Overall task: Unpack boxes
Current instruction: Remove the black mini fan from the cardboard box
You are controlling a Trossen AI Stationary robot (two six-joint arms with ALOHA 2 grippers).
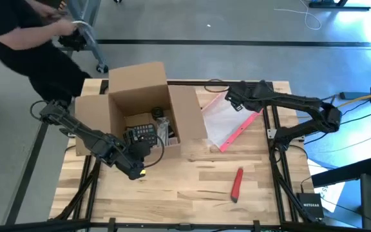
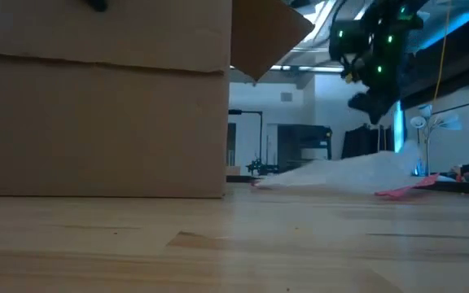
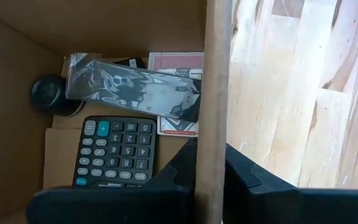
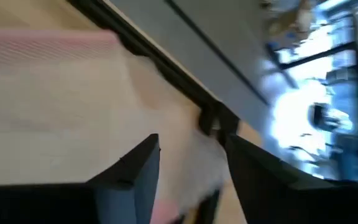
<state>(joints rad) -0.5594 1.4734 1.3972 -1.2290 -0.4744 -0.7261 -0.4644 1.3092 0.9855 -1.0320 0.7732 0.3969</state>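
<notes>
Left claw (image 3: 210, 180) clamped astride the near wall of the open brown corrugated cardboard box (image 1: 137, 96); right claw (image 4: 191, 168), seemingly apart, hovers well beside it.

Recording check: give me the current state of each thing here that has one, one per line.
cardboard box: open, flaps folded outward, contents inside.
calculator: lying face up in the box.
left gripper: straddling the box's wall.
right gripper: open, above the clear pouch.
red tool: lying flat on the table.

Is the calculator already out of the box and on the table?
No, the calculator lies on the floor of the box, beside its wall.
</notes>
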